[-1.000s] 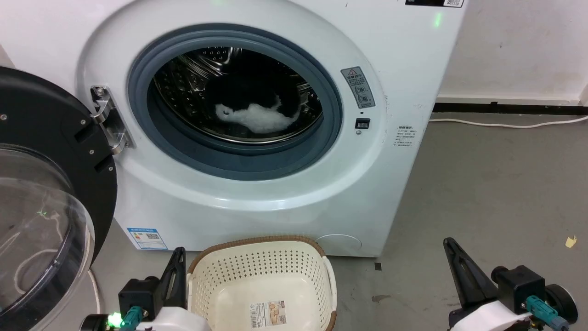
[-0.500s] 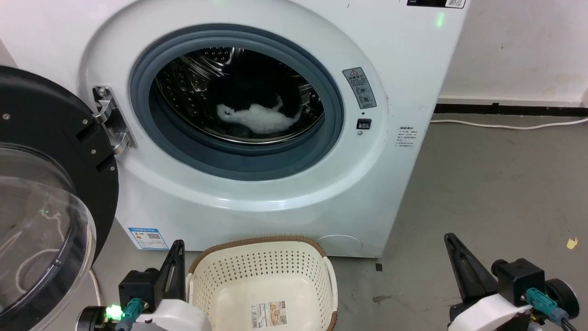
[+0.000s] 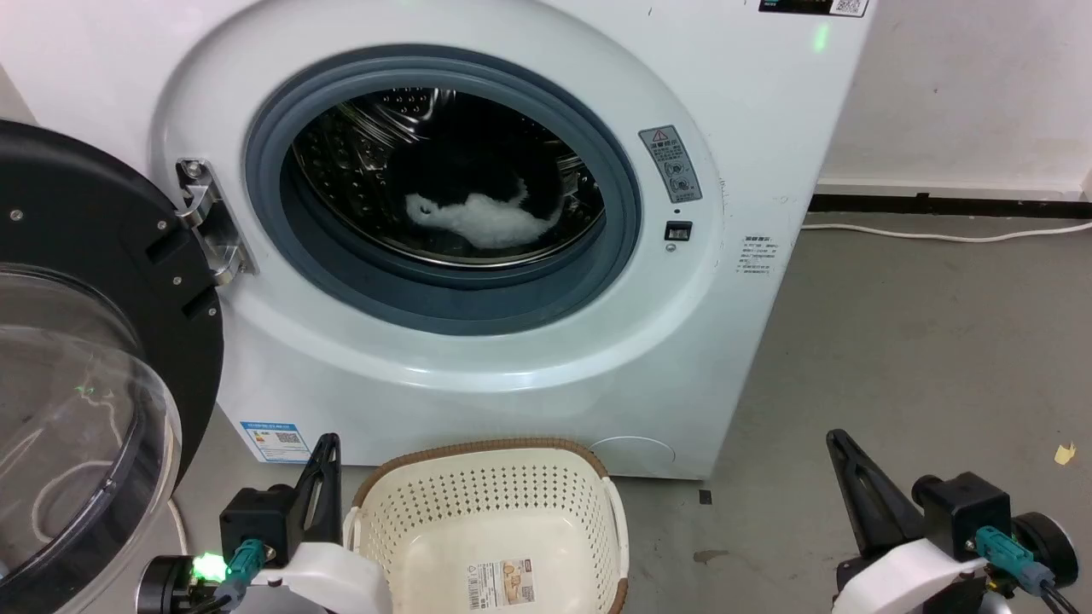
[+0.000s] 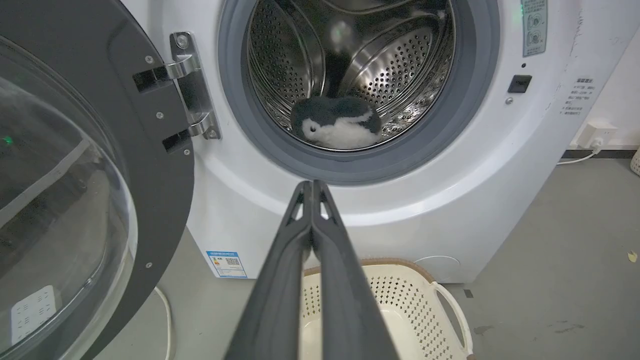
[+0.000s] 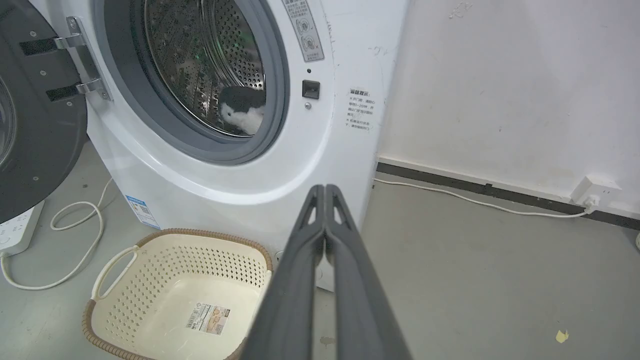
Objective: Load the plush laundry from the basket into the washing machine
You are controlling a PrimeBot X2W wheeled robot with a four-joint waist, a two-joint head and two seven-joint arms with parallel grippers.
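The left pincer [image 4: 312,186] is seen with its two long dark fingers pressed together, tip against tip. The right pincer [image 5: 325,190] is pressed together in the same way. The plush laundry [image 4: 336,131], black fur with a white patch, is found lying in the steel drum [image 4: 400,65] of the washing machine [image 3: 512,375], well ahead of both pincers. The basket [image 3: 486,490], cream with a brown rim and a label [image 3: 499,582] on its bare bottom, is set on the grey floor [image 3: 896,341] just to the right of the left pincer, well apart from the right one. The round glass door [image 3: 94,222] is swung open to the left of the left pincer
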